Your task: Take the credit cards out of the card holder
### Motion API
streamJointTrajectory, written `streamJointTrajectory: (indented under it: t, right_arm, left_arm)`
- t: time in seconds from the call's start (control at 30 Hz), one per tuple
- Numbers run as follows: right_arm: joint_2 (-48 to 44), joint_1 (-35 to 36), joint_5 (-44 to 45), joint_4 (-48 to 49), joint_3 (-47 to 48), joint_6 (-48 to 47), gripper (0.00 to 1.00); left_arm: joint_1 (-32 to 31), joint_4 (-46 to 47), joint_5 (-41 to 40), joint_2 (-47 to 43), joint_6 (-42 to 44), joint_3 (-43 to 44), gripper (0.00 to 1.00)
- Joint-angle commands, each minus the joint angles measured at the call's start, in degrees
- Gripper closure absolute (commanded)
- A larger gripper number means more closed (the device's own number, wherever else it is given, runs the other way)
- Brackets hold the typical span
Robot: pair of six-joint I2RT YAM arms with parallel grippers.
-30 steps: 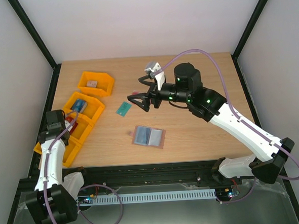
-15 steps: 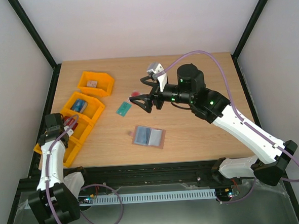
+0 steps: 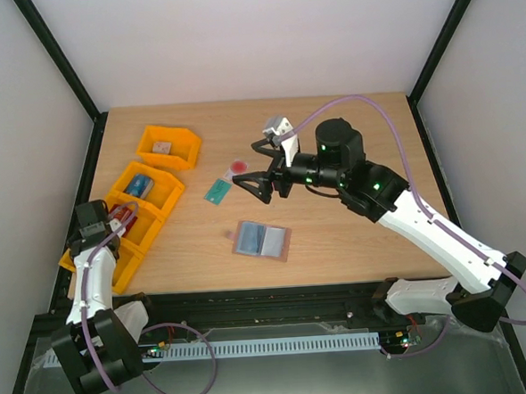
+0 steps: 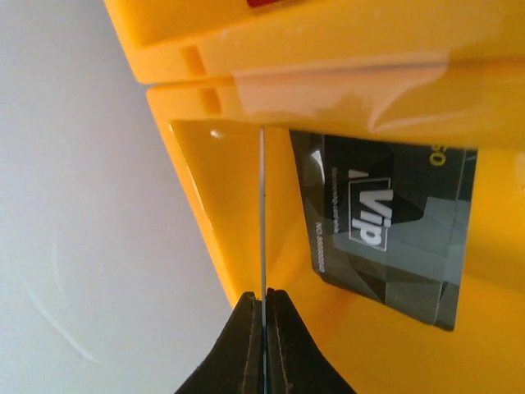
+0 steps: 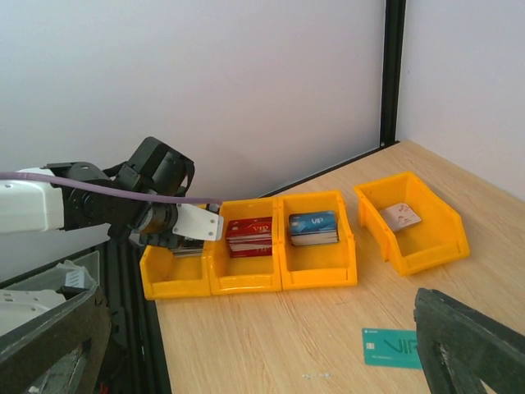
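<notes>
so the right end effector (image 3: 249, 184) is spread wide, card holder (image 3: 261, 240) lying open on its near side, long axis roughly left-right. left end effector (image 4: 262, 308) is pinched closed.

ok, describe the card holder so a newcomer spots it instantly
On the wooden table, look centre, toward the near edge. The card holder lies open and flat there. Grey-blue inside with a reddish-brown rim, it is larger than the teal card farther back.
</notes>
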Motion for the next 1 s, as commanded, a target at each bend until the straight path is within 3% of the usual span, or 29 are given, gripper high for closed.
streamJointTrajectory:
  t: [0.0,0.1,0.2,0.23,0.33,0.53,0.83,0.97]
  right_arm:
    - [-3.0,-0.1,1.04,0.49,-1.69,-0.65,0.01]
    - [-3.69,-0.13,1.28,0.23,-2.04,-0.74,0.01]
    - [-4.17,-0.16,1.54,0.08,-2.1,-1.1,0.01]
    - [-4.27,-0.17,1.56,0.08,-2.06,-1.17,0.01]
    - [-4.37,-0.1,1.34,0.29,-2.15,-0.97,0.01]
    - [-4.42,-0.16,1.49,0.42,-3.17,0.22,0.01]
    - [0.49,-0.06,9.03,-0.75,-7.64,14.32,0.01]
    - [6.63,-0.01,14.57,-5.58,-10.1,23.19,0.01]
  left_arm:
    - [0.24,3.29,1.45,0.15,2.34,-3.08,0.98]
    - [0.31,0.08,1.59,0.1,1.87,-3.38,0.84]
    - [0.24,-1.2,2.21,-0.19,1.71,-3.85,0.78]
    - [0.24,-1.18,2.01,-0.14,2.21,-4.4,0.71]
    - [0.26,-1.39,0.11,-0.21,3.04,-5.25,0.36]
    - [0.28,-5.75,3.03,-0.49,1.41,1.0,0.04]
    - [-0.48,-16.78,17.87,1.15,-4.83,15.14,0.01]
    - [-3.47,-25.35,30.81,2.46,-14.23,27.38,0.01]
